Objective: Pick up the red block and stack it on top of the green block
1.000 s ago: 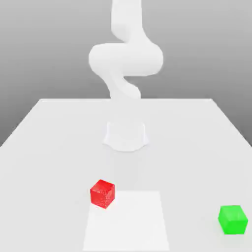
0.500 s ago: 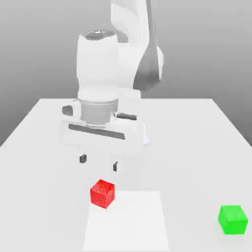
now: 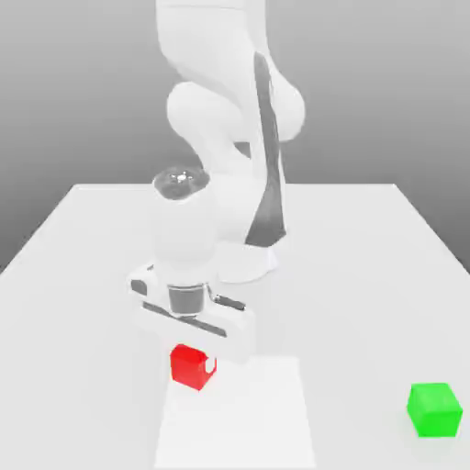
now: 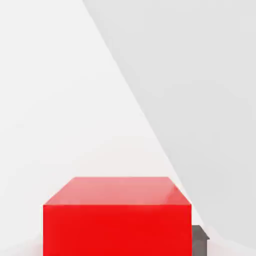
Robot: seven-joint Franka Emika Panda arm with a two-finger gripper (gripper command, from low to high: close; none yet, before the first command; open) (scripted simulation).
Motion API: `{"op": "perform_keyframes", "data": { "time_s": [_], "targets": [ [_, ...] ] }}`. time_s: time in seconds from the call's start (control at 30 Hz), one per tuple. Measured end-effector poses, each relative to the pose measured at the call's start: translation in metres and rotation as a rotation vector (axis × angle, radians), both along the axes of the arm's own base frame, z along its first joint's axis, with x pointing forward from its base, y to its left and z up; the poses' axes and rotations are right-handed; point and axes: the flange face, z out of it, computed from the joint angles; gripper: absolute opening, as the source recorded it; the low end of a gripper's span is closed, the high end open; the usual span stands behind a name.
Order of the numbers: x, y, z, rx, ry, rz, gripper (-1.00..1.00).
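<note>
The red block point(image 3: 188, 368) rests on the white table point(image 3: 83, 275), towards the exterior view's left of the front area. My gripper point(image 3: 191, 364) has come straight down over it and is shut on the red block, the hand covering the block's top. The hand view has the red block point(image 4: 117, 220) close up, with a dark finger pad point(image 4: 200, 240) against one of its sides. The green block point(image 3: 433, 409) sits on the table apart from them, at the exterior view's front right.
A paler square patch point(image 3: 257, 422) marks the tabletop just in front of the red block. The arm's base point(image 3: 252, 262) stands behind at the table's middle. The table's edges run along both sides and the back.
The arm swung forward and the hand dropped from above the red block down around it. The fingers, open half a second ago, have closed on the block. Neither block has moved.
</note>
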Motion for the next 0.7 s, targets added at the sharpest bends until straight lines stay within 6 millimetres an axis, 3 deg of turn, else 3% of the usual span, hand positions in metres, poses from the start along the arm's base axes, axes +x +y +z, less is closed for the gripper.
{"op": "perform_keyframes", "data": {
  "time_s": [0.2,0.23,0.47,0.6,0.7],
  "targets": [
    [0.000,0.000,0.049,0.000,0.000,-0.001,-1.00],
    [0.006,0.010,0.054,-0.001,0.000,0.050,-1.00],
    [0.070,0.148,0.074,-0.008,0.004,0.662,-1.00],
    [0.084,0.243,0.084,-0.006,0.004,1.016,-1.00],
    [0.081,0.314,0.092,-0.001,0.002,1.269,-1.00]
  ]
}}
